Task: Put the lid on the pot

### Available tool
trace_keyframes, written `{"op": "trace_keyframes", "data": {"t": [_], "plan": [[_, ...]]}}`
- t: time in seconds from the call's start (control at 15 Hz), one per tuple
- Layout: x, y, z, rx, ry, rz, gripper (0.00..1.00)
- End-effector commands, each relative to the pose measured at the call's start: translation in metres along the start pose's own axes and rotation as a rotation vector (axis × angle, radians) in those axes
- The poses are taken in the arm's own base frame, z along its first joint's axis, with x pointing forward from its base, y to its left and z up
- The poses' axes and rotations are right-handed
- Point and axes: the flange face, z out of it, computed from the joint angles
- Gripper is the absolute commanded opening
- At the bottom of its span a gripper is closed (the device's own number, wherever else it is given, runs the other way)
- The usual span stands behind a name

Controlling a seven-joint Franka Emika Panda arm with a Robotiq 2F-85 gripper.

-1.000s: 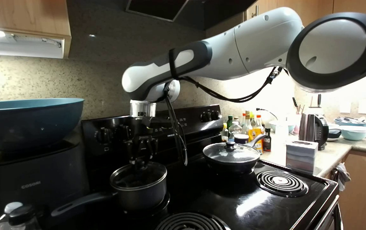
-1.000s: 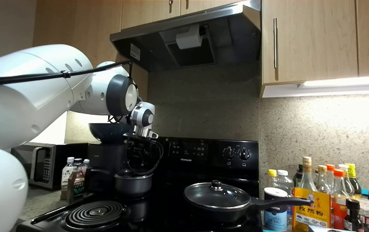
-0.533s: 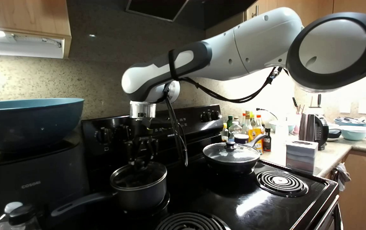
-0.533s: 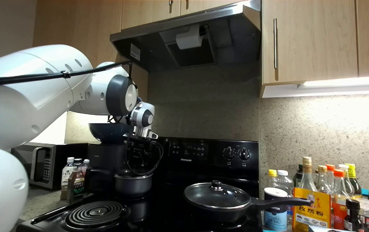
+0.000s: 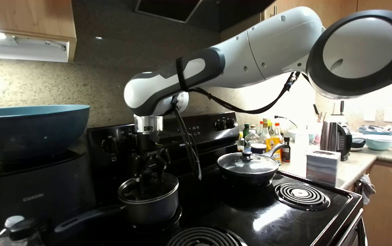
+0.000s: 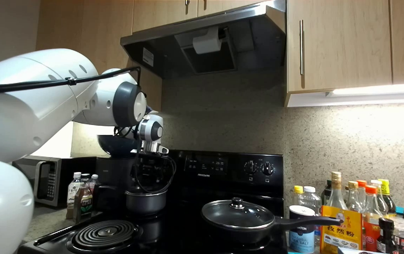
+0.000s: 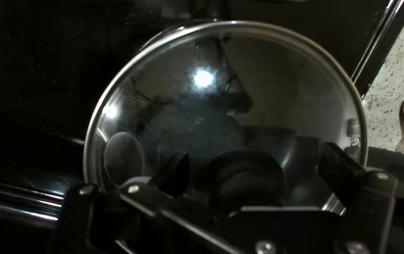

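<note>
A black stove (image 5: 237, 208) spreads through the middle of the scene, and above it the white and grey robot arm (image 5: 281, 48) reaches in from the right in an exterior view, its end bent down over the left side of the cooktop. High over the stove hangs the range hood (image 6: 166, 53). To the left of the stove stands a black appliance (image 5: 59, 201), and on top of it a big blue bowl (image 5: 31, 133). The wide pan (image 5: 247, 179) is on the right of the cooktop under its own glass cover (image 5: 233, 165), its handle pointing right. Left of it in both exterior views is the pot (image 5: 153, 210), upright on a burner (image 5: 173, 222), with its long handle pointing left. The lid (image 7: 223, 123), thin-rimmed and glassy, lies over the mouth of the pot; whether its rim sits flush all the way round, I cannot tell. The gripper (image 7: 253, 151) hangs just above the lid, pointing down, its fingers (image 7: 177, 169) spread wide. Between them, with a gap on each side in the wrist view, is the lid's black knob (image 7: 244, 180), and a small bright spot (image 7: 203, 78) shines on the glass.
</note>
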Motion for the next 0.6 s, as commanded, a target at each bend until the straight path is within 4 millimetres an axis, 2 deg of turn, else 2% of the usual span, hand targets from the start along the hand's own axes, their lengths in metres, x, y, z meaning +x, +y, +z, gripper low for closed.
{"op": "trace_keyframes", "data": {"t": [0.0,0.53], "plan": [[-0.007,-0.009,-0.004,-0.065,0.013,-0.046,1.0],[-0.004,-0.024,-0.028,-0.149,0.136,-0.093,1.0]]}}
